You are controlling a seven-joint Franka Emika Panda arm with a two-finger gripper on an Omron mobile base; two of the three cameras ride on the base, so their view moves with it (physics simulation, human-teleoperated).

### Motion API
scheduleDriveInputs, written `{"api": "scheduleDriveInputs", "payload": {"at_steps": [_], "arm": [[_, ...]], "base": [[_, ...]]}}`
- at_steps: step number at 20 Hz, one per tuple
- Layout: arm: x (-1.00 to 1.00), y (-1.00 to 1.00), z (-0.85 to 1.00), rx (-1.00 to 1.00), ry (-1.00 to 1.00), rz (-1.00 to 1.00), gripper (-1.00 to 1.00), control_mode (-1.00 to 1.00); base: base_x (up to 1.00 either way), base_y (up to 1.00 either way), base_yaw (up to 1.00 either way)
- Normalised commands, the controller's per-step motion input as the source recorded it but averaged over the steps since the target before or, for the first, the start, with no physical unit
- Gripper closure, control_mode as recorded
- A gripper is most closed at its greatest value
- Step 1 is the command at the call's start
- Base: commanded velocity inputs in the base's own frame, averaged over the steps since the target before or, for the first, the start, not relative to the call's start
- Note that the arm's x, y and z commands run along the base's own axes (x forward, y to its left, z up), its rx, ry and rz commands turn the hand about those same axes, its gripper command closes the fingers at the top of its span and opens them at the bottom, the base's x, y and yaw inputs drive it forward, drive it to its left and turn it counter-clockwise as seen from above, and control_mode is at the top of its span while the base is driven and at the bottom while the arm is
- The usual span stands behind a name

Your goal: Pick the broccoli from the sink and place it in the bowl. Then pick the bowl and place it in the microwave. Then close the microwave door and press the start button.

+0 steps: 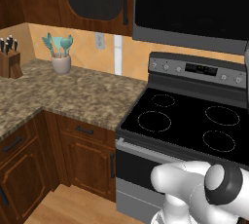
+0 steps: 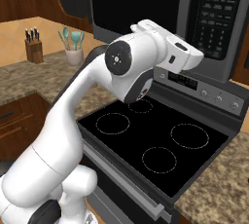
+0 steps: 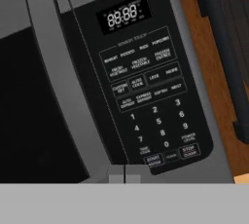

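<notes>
Hand view: microwave control panel close ahead, door shut, its grey handle bar running beside the keypad; lit display at top. Gripper fingertips pressed together, clenched on nothing, sitting at the panel's lower edge by the bottom row of buttons. Brown cabinet with dark handle borders the microwave's far side.

Right base view: white arm reaching up over the stove toward the microwave above it. Granite counter carries a knife block and a cup of teal utensils, well apart from the arm.
</notes>
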Motion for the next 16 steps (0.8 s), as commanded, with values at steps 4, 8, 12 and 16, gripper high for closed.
{"api": "scheduleDriveInputs", "payload": {"at_steps": [4, 8, 12, 16], "arm": [[0.0, -0.01, -0.27, 0.0, 0.0, 0.0, 1.0, -1.0], [0.12, 0.0, -0.16, 0.0, 0.0, 0.0, 1.0, -1.0], [0.18, -0.06, -0.11, 0.0, 0.0, 0.0, 1.0, -1.0], [0.04, -0.31, 0.0, 0.01, 0.0, 0.0, 1.0, -1.0]], "base": [[0.0, 0.0, 0.0], [0.0, 0.0, 0.0], [0.0, 0.0, 0.0], [0.0, 0.0, 0.0]]}}
